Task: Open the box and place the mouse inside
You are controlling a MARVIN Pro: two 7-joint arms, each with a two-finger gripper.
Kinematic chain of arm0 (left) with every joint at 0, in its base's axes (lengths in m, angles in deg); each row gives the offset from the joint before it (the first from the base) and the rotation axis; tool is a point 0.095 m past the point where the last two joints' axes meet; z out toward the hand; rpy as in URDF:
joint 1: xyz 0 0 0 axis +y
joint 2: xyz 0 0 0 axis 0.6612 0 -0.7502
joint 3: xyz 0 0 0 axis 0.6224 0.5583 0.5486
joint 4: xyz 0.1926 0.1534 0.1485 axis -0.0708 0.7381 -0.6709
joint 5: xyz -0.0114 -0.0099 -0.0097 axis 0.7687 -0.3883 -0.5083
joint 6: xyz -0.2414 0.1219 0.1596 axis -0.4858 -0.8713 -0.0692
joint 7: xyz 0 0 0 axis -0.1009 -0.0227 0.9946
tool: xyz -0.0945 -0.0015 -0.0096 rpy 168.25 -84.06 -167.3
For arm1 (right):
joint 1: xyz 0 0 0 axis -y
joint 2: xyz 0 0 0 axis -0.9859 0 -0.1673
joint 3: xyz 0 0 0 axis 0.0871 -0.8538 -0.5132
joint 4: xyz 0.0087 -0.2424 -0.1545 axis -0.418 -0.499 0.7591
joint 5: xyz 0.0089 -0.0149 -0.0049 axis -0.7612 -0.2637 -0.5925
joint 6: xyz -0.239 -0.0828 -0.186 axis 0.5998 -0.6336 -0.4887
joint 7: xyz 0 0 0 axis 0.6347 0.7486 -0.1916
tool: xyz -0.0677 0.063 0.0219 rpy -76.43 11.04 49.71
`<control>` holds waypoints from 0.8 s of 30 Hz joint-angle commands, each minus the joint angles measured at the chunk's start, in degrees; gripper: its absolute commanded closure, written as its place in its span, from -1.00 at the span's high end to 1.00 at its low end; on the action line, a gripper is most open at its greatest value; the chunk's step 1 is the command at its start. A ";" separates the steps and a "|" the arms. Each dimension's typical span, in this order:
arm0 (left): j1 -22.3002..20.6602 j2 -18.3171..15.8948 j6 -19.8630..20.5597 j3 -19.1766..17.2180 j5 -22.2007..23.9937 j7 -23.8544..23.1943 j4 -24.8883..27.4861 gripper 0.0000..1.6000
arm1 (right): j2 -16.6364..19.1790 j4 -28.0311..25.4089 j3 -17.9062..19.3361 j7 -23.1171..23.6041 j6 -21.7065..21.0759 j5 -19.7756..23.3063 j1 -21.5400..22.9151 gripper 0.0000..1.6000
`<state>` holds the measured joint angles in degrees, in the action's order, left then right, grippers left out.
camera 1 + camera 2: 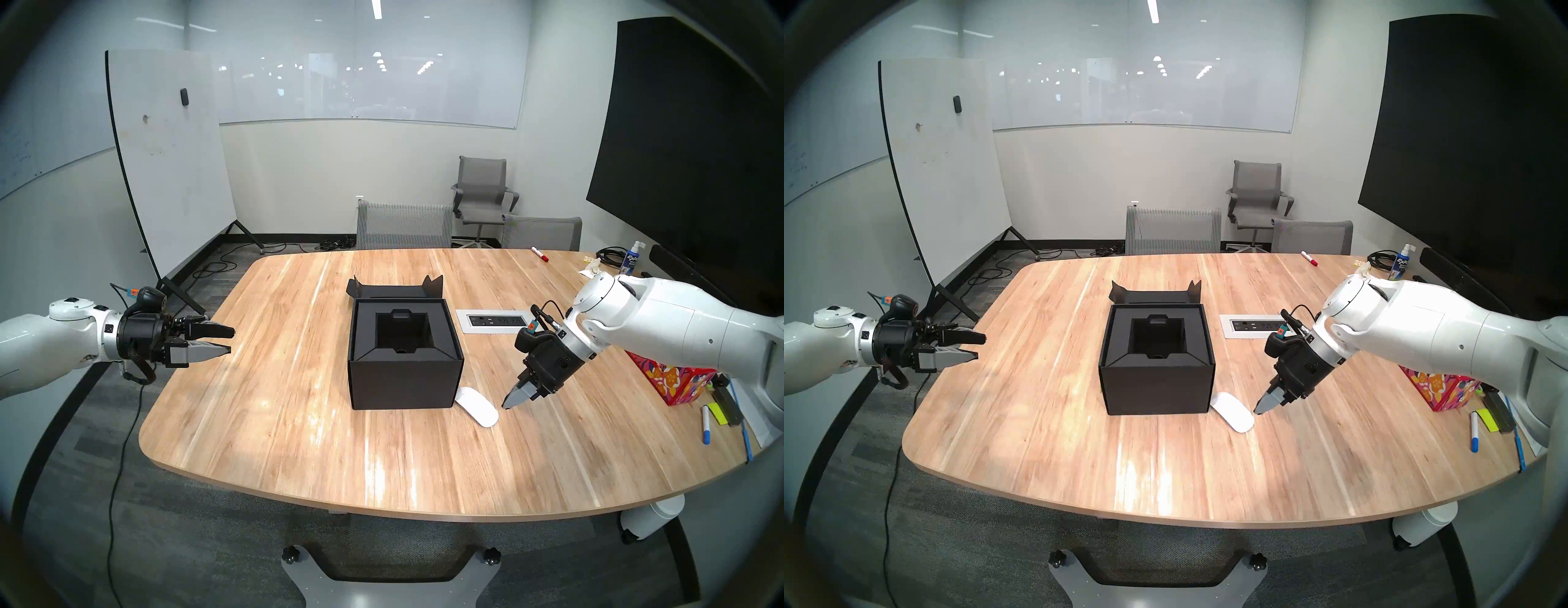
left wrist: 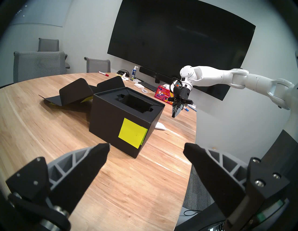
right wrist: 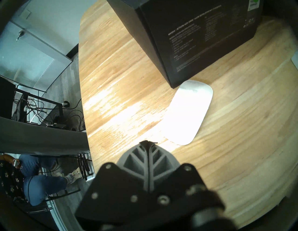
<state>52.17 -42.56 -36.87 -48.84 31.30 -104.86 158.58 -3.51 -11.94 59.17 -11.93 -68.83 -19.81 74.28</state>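
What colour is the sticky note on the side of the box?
Neon yellow-green sticky note on the black box; clearest in the left wrist view.

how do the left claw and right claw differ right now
The left claw has its fingers spread apart; the right claw is shut with its fingers pressed together. The left claw points nearly level toward the black box from beyond the table edge; the right claw angles steeply down beside the white mouse. Both hold nothing and share grey ribbed fingers.

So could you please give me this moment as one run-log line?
box: open | mouse: on table, at box corner | right tool: shut, empty, beside mouse | left tool: open, empty
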 commanded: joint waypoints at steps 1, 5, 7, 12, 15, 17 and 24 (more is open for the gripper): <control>-0.65 0.14 0.07 -0.64 0.48 0.00 0.14 1.00 | 0.91 -0.13 1.03 -0.94 -1.08 0.14 1.54 -1.00; -0.65 0.14 0.07 -0.65 0.48 0.00 0.14 1.00 | 1.13 0.02 1.18 -1.90 -1.56 -0.08 1.19 -1.00; -0.65 0.14 0.07 -0.65 0.48 0.00 0.14 1.00 | 1.28 0.08 1.31 -2.82 -1.54 -0.19 1.05 -1.00; -0.66 0.14 0.07 -0.64 0.48 0.00 0.14 1.00 | 1.29 1.46 1.52 -5.06 -1.17 -0.47 0.61 -1.00; -0.66 0.14 0.07 -0.64 0.48 0.00 0.14 1.00 | 1.39 1.76 1.82 -6.62 -0.43 -0.75 0.48 -1.00; -0.66 0.14 0.06 -0.64 0.48 0.00 0.14 1.00 | 1.53 1.52 1.94 -7.76 0.58 -1.58 0.71 -1.00; -0.66 0.14 0.06 -0.64 0.47 0.00 0.14 1.00 | 2.61 -0.23 2.89 -10.89 2.64 -2.55 1.14 -1.00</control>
<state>52.17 -42.56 -36.86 -48.84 31.31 -104.86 158.58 -2.14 -10.50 60.61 -20.55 -67.95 -21.80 74.10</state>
